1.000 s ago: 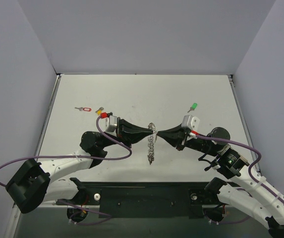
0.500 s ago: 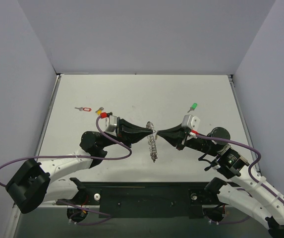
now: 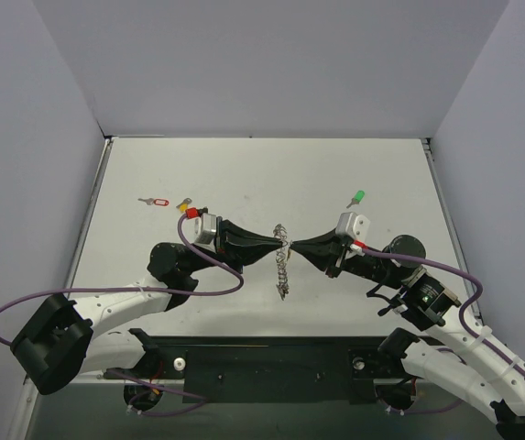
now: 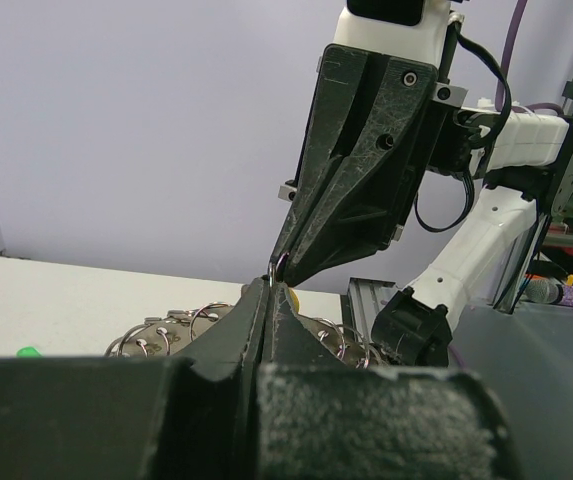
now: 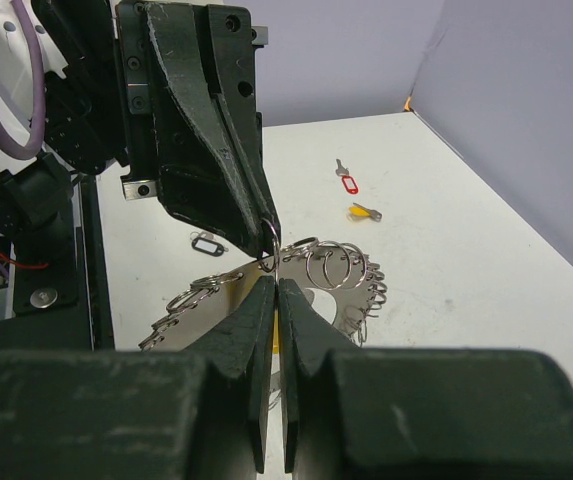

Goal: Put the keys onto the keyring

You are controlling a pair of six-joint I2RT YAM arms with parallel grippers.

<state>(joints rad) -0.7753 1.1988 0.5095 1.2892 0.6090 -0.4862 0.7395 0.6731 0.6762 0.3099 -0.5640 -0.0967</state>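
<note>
The keyring [image 3: 283, 268], a silver plate edged with many small rings [image 5: 341, 262], hangs between both grippers above the table's middle. My left gripper [image 3: 282, 246] is shut on one small ring at its top [image 4: 269, 285]. My right gripper [image 3: 293, 246] meets it tip to tip [image 5: 274, 283], shut, with a sliver of yellow key head [image 5: 277, 330] showing between its fingers. Loose keys lie on the table: a red-tagged one [image 3: 156, 201], a yellow one [image 3: 185, 203], a green one [image 3: 357, 198] and a black tag [image 5: 206, 243].
Grey walls close in the white table [image 3: 244, 174] on three sides. The arm bases and a black rail [image 3: 271, 362] run along the near edge. Purple cables loop beside each arm.
The dangling part of the keyring has drawn up and swung slightly right. Both grippers stay tip to tip, barely shifted.
</note>
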